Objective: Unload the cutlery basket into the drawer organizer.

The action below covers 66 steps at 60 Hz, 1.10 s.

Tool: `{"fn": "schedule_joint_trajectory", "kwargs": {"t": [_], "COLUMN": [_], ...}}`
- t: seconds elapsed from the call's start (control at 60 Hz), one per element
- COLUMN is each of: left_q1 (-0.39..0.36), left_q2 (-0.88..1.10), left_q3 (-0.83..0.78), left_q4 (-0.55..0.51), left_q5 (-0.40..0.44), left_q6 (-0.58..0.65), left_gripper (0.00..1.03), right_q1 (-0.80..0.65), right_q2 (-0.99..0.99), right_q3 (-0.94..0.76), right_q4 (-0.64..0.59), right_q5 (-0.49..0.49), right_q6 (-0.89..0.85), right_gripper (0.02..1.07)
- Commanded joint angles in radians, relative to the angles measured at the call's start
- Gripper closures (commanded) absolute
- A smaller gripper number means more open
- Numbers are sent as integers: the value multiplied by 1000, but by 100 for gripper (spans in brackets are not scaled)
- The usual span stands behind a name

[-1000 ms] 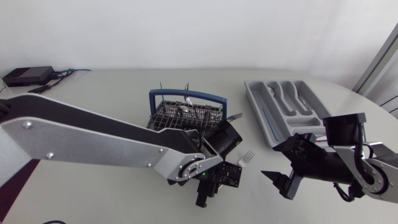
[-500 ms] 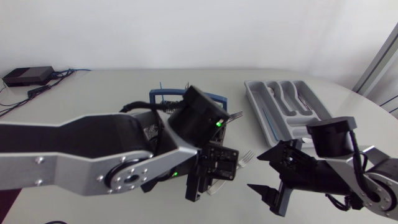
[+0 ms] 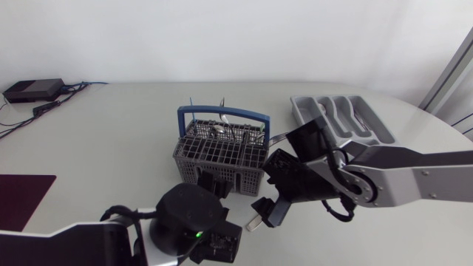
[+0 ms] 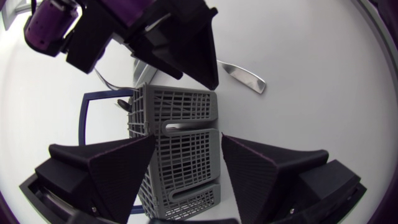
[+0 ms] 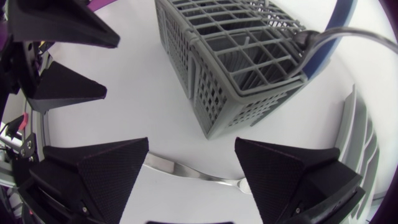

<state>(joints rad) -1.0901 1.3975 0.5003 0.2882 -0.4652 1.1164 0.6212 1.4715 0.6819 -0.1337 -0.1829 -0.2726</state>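
The grey cutlery basket with a blue handle stands mid-table, with cutlery in it. One silver fork leans out toward the grey drawer organizer at the back right. In front of the basket, a silver piece of cutlery lies flat on the table. My right gripper hangs open right over it, and the piece shows between its fingers. My left gripper is open at the basket's near side, the basket between and ahead of its fingers.
A black box with cables sits at the back left. A dark red mat lies at the front left edge. My left arm's black joint fills the front middle.
My left arm has drawn back toward the table's front edge and its fingers have spread. My right arm has swung left, over the piece of cutlery on the table.
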Motion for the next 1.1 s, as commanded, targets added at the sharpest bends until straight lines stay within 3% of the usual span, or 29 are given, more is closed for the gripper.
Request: {"fn": "schedule_joint_trajectory", "kwargs": {"t": [0.0, 0.133, 0.733, 1.083], "left_q1": [-11, -11, 10, 1], "left_q2": [-14, -18, 5, 1], "left_q3": [-55, -103, -98, -97], "left_q4": [66, 138, 141, 131], "left_q5": [-33, -64, -46, -46], "left_q6": [92, 146, 80, 76], "left_gripper": [17, 17, 14, 12], "right_q1": [20, 61, 48, -133], "right_q2": [69, 159, 219, -23], "right_q3": [30, 54, -35, -136], "right_q4": [-1, 28, -7, -282], "right_q5": [14, 31, 39, 83], "right_q6": [78, 121, 27, -180], "right_gripper": [7, 7, 7, 7]}}
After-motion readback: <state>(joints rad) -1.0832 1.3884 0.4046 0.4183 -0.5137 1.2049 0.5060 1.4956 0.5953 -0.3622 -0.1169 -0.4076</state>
